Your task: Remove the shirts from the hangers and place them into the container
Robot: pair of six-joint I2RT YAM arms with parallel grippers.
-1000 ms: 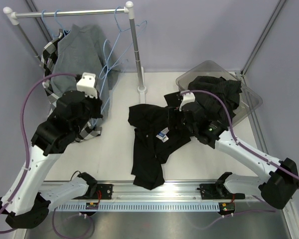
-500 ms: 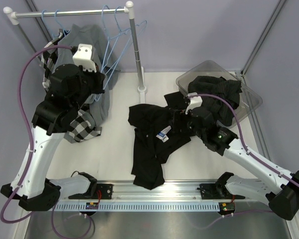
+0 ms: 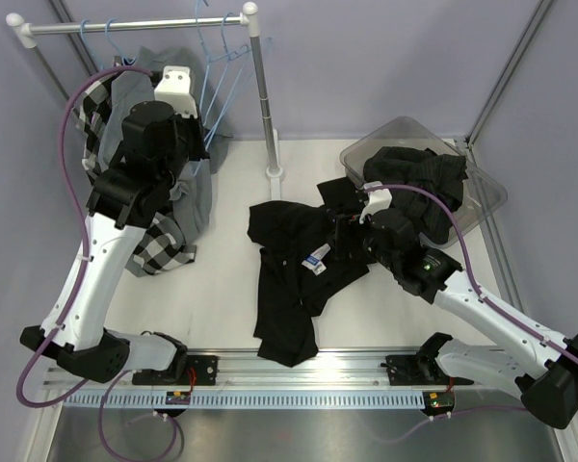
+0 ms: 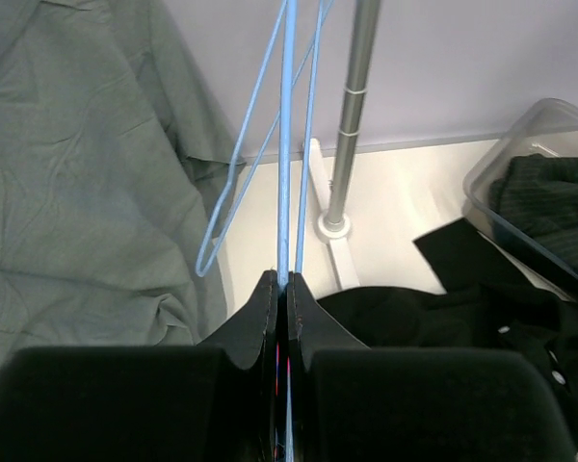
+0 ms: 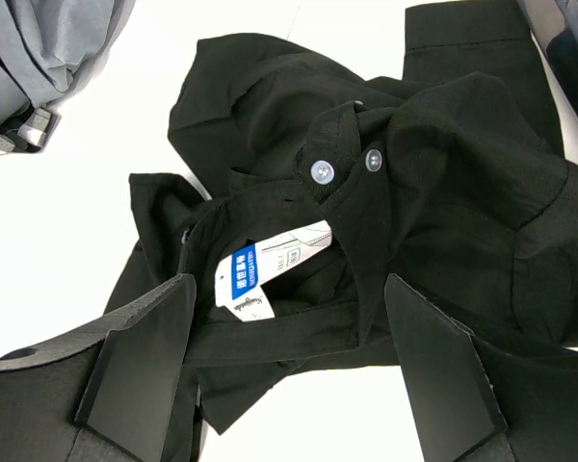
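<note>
We see the left pincer (image 4: pixel 280 281) shut tight, its two black fingers pressed together on the thin light-blue wire of a hanger (image 4: pixel 287 144) that runs straight up from the tips. Another blue wire passes just beside the clamped one, and a looped corner hangs to its left in front of the grey shirt (image 4: pixel 67 173). We cannot tell how many hangers these wires belong to, since their hooks are cut off at the top of the wrist view.

The right pincer (image 5: pixel 289 289) stands wide open. Its fingers frame the collar of a black shirt (image 3: pixel 289 260) lying crumpled on the table (image 3: pixel 222 298), with the white and blue label (image 5: pixel 270 265) between them. We cannot make out whether the tips touch the fabric.

The left arm rises from its base at the near left corner and reaches high toward the rail (image 3: pixel 135 24), with its wrist beside the hanging clothes. The right arm stretches low from the near right corner toward the middle of the table, its wrist tipped down over the collar.

A second black shirt (image 3: pixel 419 178) is heaped in the container (image 3: pixel 486 197) at the far right. A checked shirt (image 3: pixel 159 245) shows below the left arm, which hides much of it and hides the left pincer's tips from above
</note>
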